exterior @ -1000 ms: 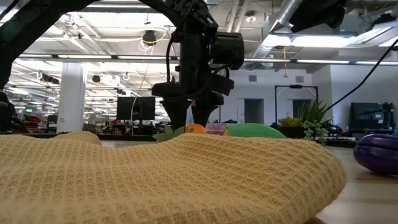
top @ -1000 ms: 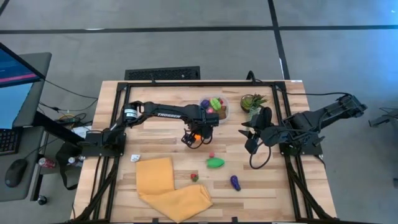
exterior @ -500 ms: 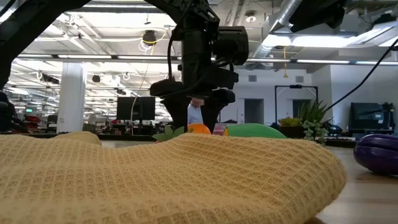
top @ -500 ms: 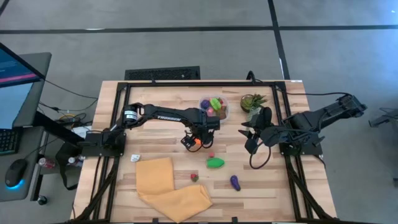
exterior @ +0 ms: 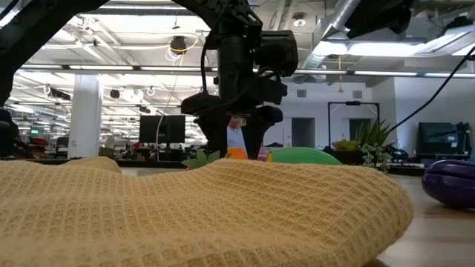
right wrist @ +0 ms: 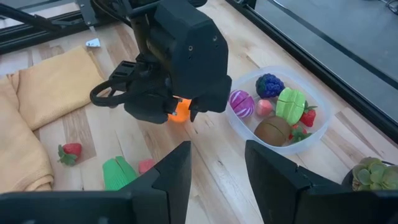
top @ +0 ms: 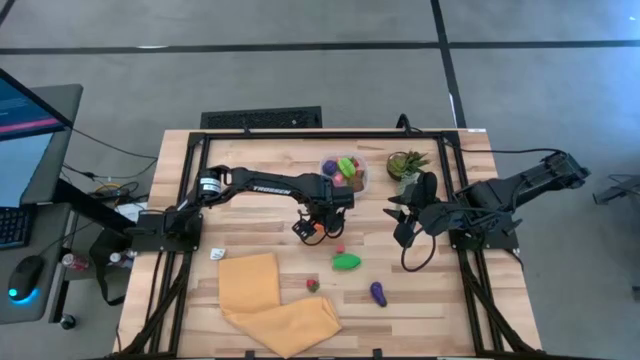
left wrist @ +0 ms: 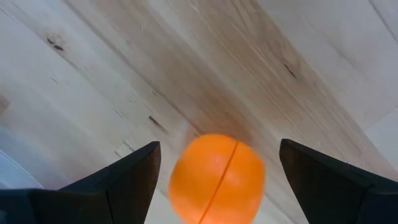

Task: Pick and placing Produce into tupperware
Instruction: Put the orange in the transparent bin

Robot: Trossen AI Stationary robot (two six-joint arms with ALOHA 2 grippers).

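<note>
Nearest the low camera, a yellow waffle-weave cloth [exterior: 200,215] lies bunched at the table's [top: 250,215] front edge, with a purple toy eggplant [top: 378,293] to its right and a small red strawberry [top: 312,285] just beside it. Farther in sit a green toy vegetable [top: 346,262] and a small red piece [top: 340,249]. Over mid-table the left gripper [top: 315,228] points down with its fingers [left wrist: 124,180] spread wide on either side of an orange toy fruit [left wrist: 216,178], which rests on the wood and is not pinched. Beyond it the round clear tupperware [top: 361,178] already holds purple, magenta, green, brown and red produce. Beside that stands a potted plant [top: 405,163]. At the right side the right gripper [top: 398,222] waits, its fingers narrowly parted around nothing
</note>
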